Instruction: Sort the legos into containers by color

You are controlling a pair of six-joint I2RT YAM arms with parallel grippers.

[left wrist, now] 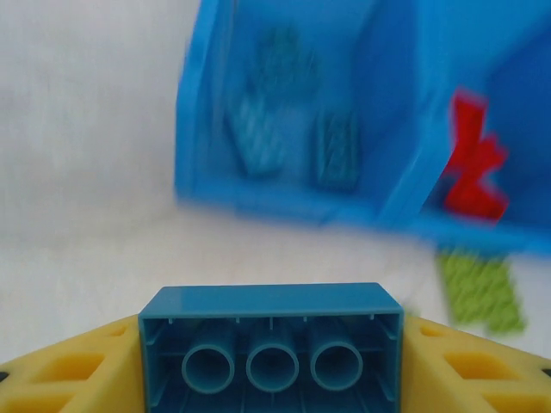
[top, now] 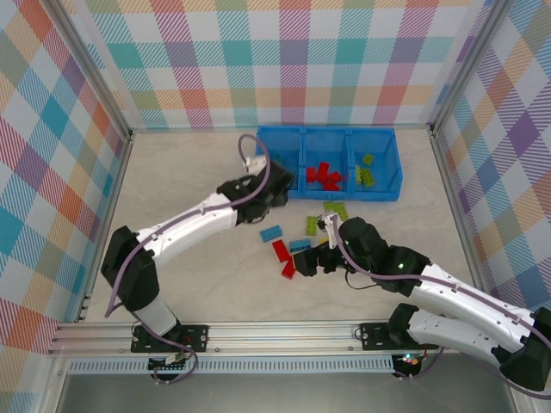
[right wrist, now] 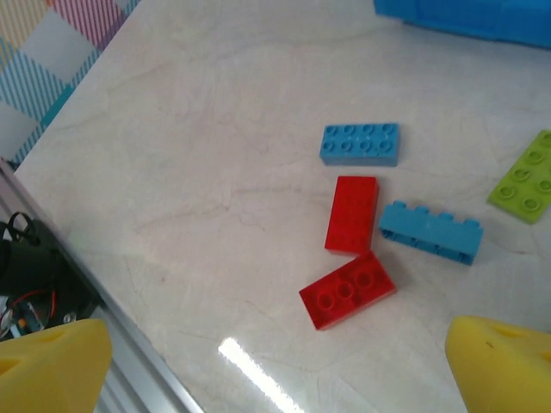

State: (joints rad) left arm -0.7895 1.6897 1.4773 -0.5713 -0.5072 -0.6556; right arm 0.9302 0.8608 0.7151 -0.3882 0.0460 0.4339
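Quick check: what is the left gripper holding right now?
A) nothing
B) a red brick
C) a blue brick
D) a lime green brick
C: a blue brick sits between the left gripper's yellow fingers, its hollow underside toward the wrist camera.

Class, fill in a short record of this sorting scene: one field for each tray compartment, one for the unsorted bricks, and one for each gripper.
Container: blue tray, three compartments in a row
Left compartment: sorted blue bricks, blurred
Middle compartment: sorted red bricks
Right compartment: sorted green bricks
Unsorted: loose blue bricks, loose red bricks and loose green bricks, in front of the tray
Left gripper: shut on held blue brick, near the left compartment
Right gripper: open, above the loose bricks
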